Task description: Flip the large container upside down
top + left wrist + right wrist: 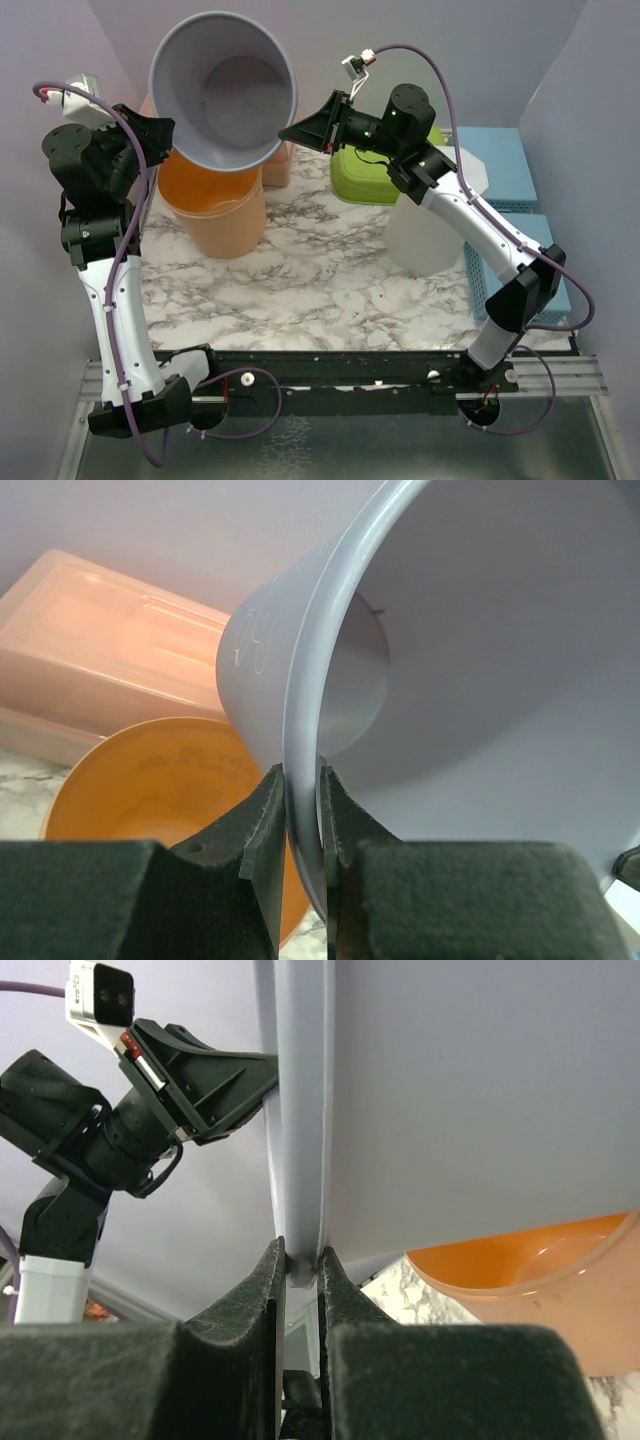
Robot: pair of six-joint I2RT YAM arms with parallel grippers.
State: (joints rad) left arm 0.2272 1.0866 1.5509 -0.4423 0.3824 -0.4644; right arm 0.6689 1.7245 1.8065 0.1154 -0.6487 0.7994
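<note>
The large container [223, 90] is a pale lavender-grey bucket held in the air at the back left, tilted so its open mouth faces up toward the top camera. My left gripper [168, 135] is shut on its left rim [303, 780]. My right gripper [285, 133] is shut on the right rim [300, 1260]. Both wrist views show the rim pinched between the black fingers. The bucket hangs over an orange bucket [212, 210].
The orange bucket [150, 780] stands upright on the marble table [330, 280]. A peach lidded box [110, 640] lies behind it. A lime green bowl [365, 178], a translucent white container [425, 235] and blue baskets [500, 160] sit at the right.
</note>
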